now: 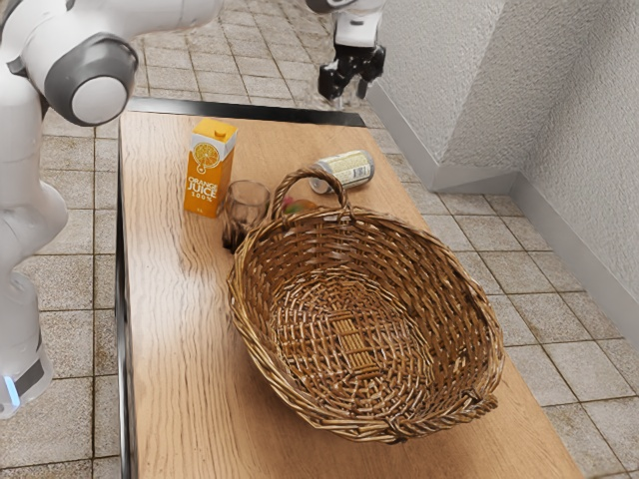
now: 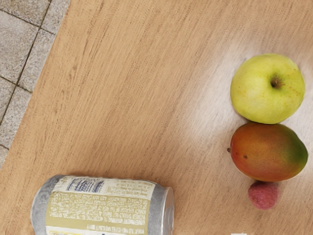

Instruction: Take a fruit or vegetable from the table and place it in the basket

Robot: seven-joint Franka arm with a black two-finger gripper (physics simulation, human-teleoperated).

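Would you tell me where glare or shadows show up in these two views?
Wrist view: pale glare on the table beside the apple and mango, faint shadow at the mango's edge; exterior view: whitish sheen on the table toward the exterior view's left.

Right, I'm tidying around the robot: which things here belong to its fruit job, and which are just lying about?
For the job (any one fruit will do):
basket
green apple
mango
small reddish fruit

Just lying about:
juice carton
can
glass
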